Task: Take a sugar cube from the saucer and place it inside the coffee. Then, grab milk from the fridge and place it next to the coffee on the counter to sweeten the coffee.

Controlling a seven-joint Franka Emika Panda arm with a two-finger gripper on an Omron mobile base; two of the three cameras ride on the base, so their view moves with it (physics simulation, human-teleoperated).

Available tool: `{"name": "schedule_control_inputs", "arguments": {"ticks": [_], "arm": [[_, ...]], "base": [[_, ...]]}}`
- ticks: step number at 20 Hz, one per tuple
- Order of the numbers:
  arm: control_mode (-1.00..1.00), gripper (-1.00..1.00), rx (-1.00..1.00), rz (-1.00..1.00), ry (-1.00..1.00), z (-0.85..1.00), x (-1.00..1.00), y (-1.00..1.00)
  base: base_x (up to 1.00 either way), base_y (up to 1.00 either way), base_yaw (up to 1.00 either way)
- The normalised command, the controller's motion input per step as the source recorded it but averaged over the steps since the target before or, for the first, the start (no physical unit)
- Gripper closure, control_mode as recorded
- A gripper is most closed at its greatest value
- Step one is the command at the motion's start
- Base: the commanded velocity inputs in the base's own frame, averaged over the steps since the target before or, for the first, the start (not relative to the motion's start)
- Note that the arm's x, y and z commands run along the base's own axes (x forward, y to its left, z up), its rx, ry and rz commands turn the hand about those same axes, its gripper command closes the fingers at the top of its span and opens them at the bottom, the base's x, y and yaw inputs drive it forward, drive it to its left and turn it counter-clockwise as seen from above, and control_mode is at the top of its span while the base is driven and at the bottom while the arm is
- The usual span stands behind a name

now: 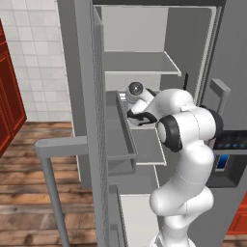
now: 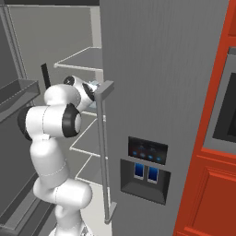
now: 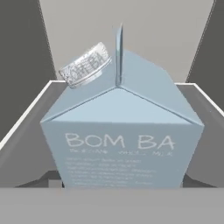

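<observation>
The milk (image 3: 120, 131), a pale blue carton with a gabled top and a silver cap, stands upright and very close in the hand view, lettered BOM BA. It rests on a white-rimmed fridge shelf (image 3: 26, 118). My gripper (image 3: 120, 181) is around the middle of its body; small dark patches touch both sides of the carton, and whether the fingers press it is unclear. In the left base view my arm reaches into the open fridge (image 1: 82, 72) at middle-shelf height, with the gripper (image 1: 131, 115) deep inside. The coffee, saucer, sugar cube and counter are out of view.
The open left fridge door carries a grey door bin (image 1: 120, 140) and a long bar handle (image 1: 53, 164) away from my arm. The shut right door (image 2: 161, 69) holds a blue-lit dispenser (image 2: 146, 168). Red cabinets (image 2: 216, 138) stand to the right.
</observation>
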Motion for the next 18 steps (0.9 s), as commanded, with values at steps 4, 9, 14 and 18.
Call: {"name": "schedule_control_inputs", "arguments": {"ticks": [4, 9, 14, 18], "arm": [[-1.0, 1.0, 0.0, 0.0, 0.02, 0.0, 0.0, 0.0], [-1.0, 1.0, 0.0, 0.0, 0.0, 0.0, -0.01, 0.0], [-1.0, 1.0, 0.0, 0.0, -0.04, 0.04, -0.66, 0.0], [-1.0, 1.0, 0.0, -0.03, -0.2, 0.56, -1.0, -0.01]], "base": [[0.0, 0.0, 0.0], [0.0, 0.0, 0.0], [0.0, 0.0, 0.0], [0.0, 0.0, 0.0]]}}
